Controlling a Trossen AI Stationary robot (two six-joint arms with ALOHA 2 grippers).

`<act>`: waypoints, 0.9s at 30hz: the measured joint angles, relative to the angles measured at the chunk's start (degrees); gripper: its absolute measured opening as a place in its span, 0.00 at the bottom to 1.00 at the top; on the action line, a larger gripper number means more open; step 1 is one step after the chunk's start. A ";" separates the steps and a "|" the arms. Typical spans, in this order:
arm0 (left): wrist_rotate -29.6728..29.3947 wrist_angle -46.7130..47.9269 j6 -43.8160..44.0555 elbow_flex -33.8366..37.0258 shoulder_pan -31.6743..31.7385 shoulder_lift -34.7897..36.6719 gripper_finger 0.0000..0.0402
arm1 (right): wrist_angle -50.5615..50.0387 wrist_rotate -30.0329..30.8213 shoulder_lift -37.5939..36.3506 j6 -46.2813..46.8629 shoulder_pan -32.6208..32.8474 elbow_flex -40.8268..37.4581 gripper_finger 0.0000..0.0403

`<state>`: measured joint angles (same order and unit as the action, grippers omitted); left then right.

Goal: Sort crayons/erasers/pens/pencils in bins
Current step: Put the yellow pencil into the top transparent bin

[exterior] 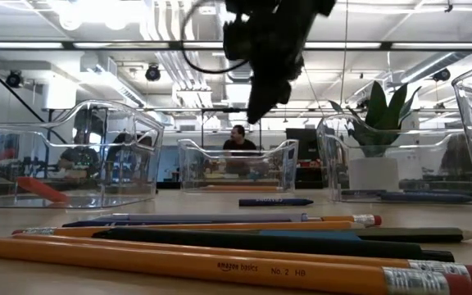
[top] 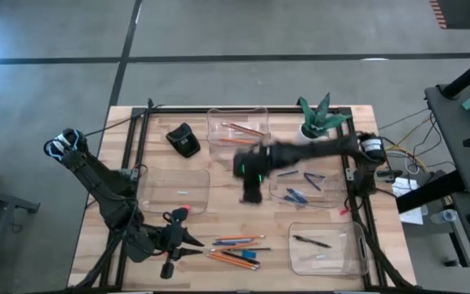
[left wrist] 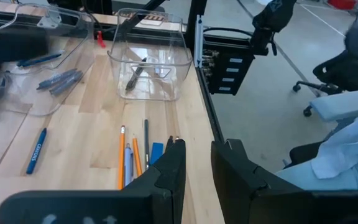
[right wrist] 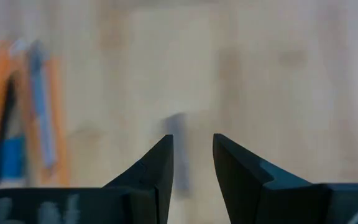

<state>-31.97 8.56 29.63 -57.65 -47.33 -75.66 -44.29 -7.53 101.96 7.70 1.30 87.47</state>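
My right gripper [top: 251,194] is open and hangs over the table's middle, fingers pointing down, clear of the tabletop in the low view [exterior: 260,111]. A lone blue crayon [left wrist: 35,151] lies flat on the table beneath it and shows as a blurred stick between the fingers in the right wrist view [right wrist: 178,152]. My left gripper [top: 192,245] is open and empty at the near left, pointing at a pile of orange pencils and dark pens [top: 235,249]. Four clear bins hold pencils [top: 237,126], a pink eraser [top: 174,189], blue crayons [top: 308,188] and a pen [top: 325,249].
A black lump-shaped object [top: 184,139] and a potted plant [top: 317,122] stand at the far side. The pile of pencils and pens [exterior: 220,246] lies close to the near edge. A person [exterior: 238,139] sits in the room behind the table.
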 joint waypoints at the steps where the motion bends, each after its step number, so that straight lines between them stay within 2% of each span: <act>1: 0.04 0.01 0.00 0.00 0.00 0.00 0.15 | 0.18 -0.03 0.24 0.51 2.52 -0.66 0.26; 7: 0.14 0.07 -0.02 0.00 0.00 0.00 0.15 | 1.45 2.71 1.89 7.89 14.33 -4.51 0.26; 12: 0.17 -0.04 -0.44 0.00 0.00 0.00 0.15 | 5.40 6.20 3.31 11.90 19.65 -5.48 0.26; 18: 0.20 -0.39 -0.24 0.00 0.00 0.00 0.15 | 12.85 6.23 5.57 11.92 21.87 -5.88 0.26; 27: 0.23 -0.55 -0.02 0.00 -0.02 0.00 0.15 | 13.31 6.21 9.20 13.19 22.10 -6.24 0.26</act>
<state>-31.75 8.01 29.61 -57.65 -47.35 -75.66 -30.98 -1.32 111.15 20.89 23.40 81.23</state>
